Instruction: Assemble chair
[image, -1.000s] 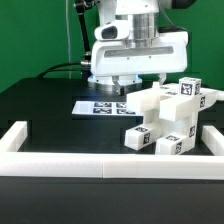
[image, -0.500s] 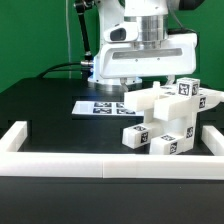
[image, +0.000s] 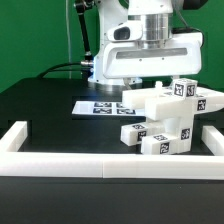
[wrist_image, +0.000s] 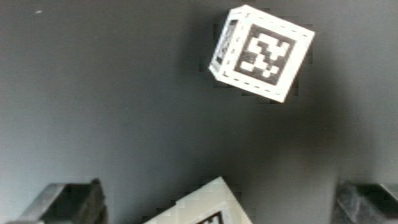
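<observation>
Hovering behind the chair parts with fingers spread wide, holding nothing.
Exterior view: the gripper (image: 140, 86) hangs at two o'clock above the black table (image: 50, 120). The chair (image: 170, 122), a cluster of white tagged blocks, stands at four o'clock. The marker board (image: 104, 105) lies flat on the chair's nine o'clock side, and the white rail (image: 60, 162) runs along six o'clock. Wrist view: the fingers (wrist_image: 71, 205) stand far apart, with a white corner (wrist_image: 210, 205) between them, untouched. A tilted tagged block (wrist_image: 263, 55) lies beyond.

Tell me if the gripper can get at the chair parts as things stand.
Probably yes: the gripper hangs open behind the chair parts, and nothing shows between its fingers and them.
</observation>
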